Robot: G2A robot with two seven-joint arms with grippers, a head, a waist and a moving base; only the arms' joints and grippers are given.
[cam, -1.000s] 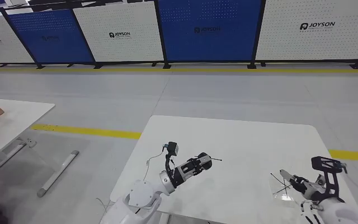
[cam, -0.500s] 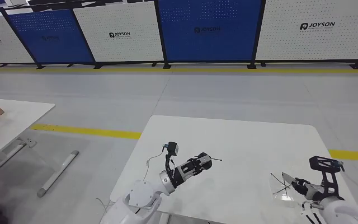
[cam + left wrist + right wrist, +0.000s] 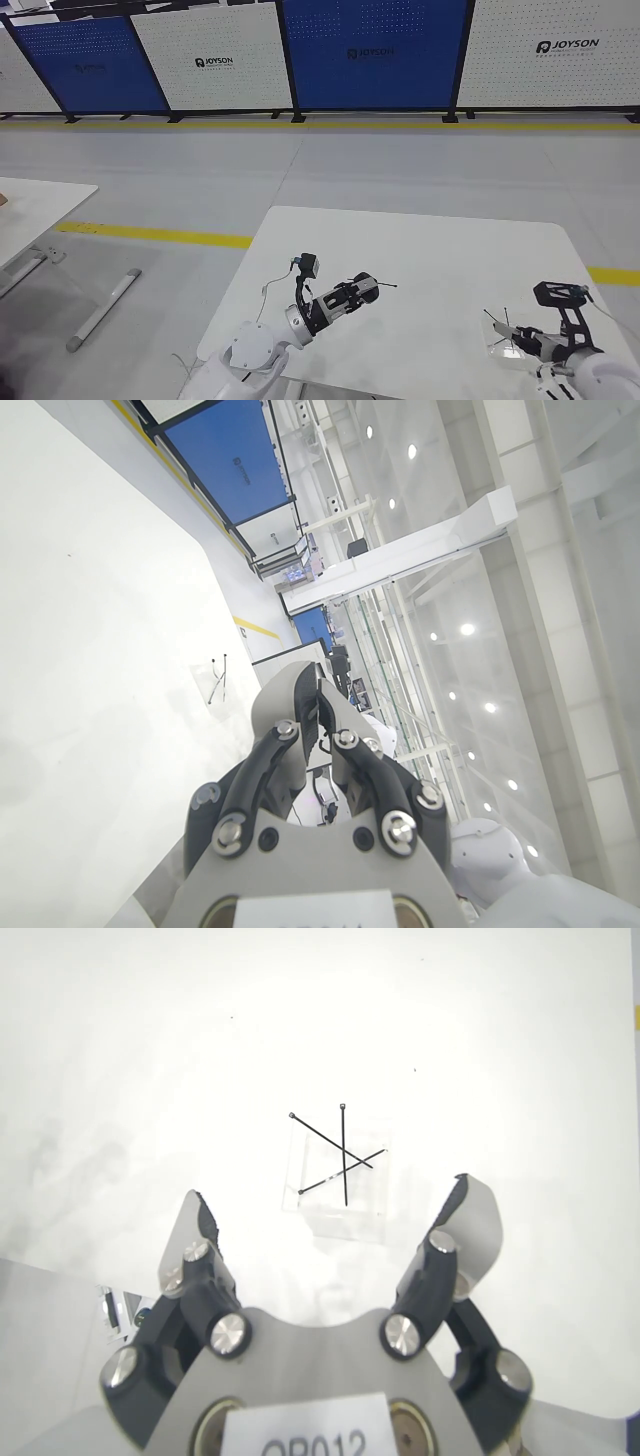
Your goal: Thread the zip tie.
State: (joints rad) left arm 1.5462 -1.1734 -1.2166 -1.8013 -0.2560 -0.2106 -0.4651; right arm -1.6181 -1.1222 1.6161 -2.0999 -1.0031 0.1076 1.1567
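- I can see three loose zip ties (image 3: 343,1155), thin and black, lying crossed over one another on a clear plastic sheet (image 3: 367,1208). One runs straight and the other two slant across it.
- Two of the tie heads poke out past the sheet's edge onto the white table (image 3: 150,1053). A third head sits at a corner of the sheet.
- In the top view this sheet (image 3: 507,345) and its ties (image 3: 503,325) lie near the table's right front corner.
- My right gripper (image 3: 330,1190) hangs just short of the sheet, pointing at it. Its fingers (image 3: 462,1188) are spread wide with nothing between them, and they touch neither the ties nor the sheet.
- In the top view the right gripper (image 3: 527,338) reaches in from the right and overlaps the sheet.
- My left gripper (image 3: 316,695) has its dark pads (image 3: 306,700) pressed together.
- From above, a thin black strip sticks out of the left gripper (image 3: 365,288) towards the middle of the table. I take it for a zip tie (image 3: 385,285) pinched there, though the line is very fine.
- The left gripper is over the table's left front part (image 3: 430,240), well apart from the loose ties. From its wrist view, the ties (image 3: 218,682) and the sheet (image 3: 205,680) show farther off on the tabletop (image 3: 100,600).
- Beyond the table are a grey floor with a yellow line (image 3: 150,234) and a row of blue and white panels (image 3: 375,55).
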